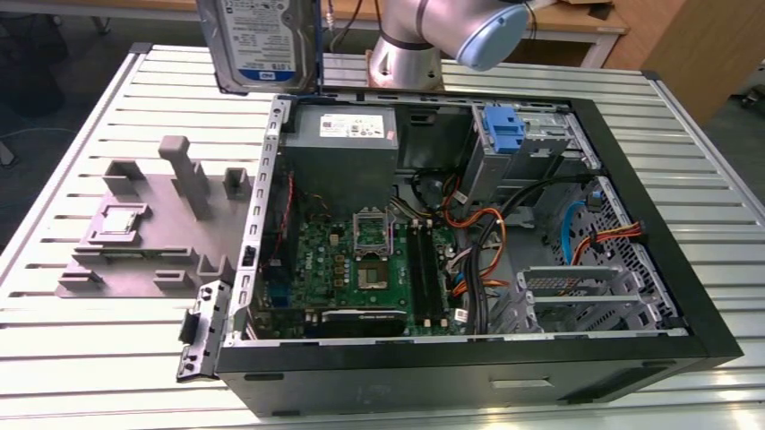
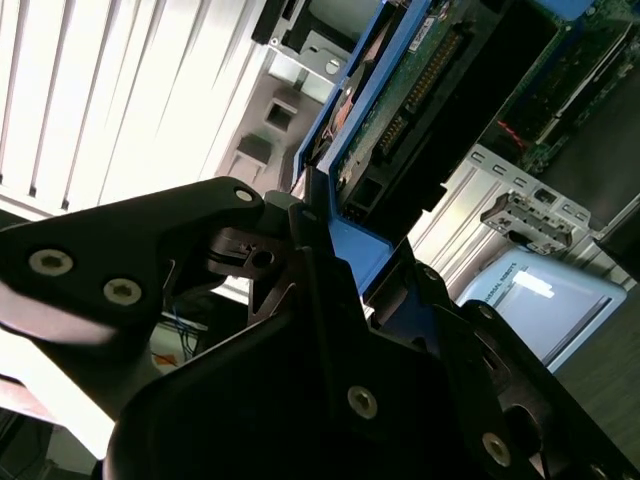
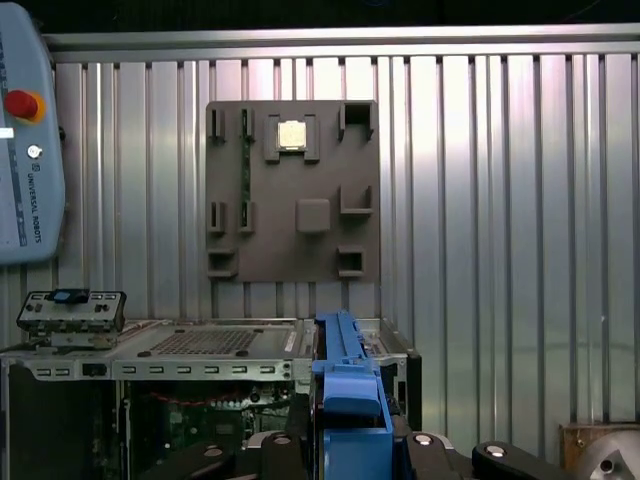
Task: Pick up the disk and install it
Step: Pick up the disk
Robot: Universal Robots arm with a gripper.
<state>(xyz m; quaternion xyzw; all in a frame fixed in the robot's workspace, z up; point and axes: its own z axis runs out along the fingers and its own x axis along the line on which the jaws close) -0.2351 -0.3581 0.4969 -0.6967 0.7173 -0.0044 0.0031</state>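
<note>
The disk (image 1: 257,45) hangs upright in the air above the back corner of the open computer case (image 1: 705,296), on the exterior view's left. It is a silver drive with a blue-and-white label. In the second wrist view its green circuit-board underside (image 2: 400,110) and blue rails run away from my gripper (image 2: 335,245). The black fingers (image 2: 120,270) are shut on the rail end. In the first wrist view the disk's blue edge (image 3: 345,385) stands between the two fingers of my gripper (image 3: 350,445), above the case.
Inside the case are a motherboard (image 1: 358,269), a grey power supply (image 1: 347,134), a blue caddy (image 1: 508,134) and loose cables. A grey fixture plate (image 1: 132,242) lies on the slatted metal table (image 1: 96,358). A teach pendant (image 3: 25,150) shows in the first wrist view.
</note>
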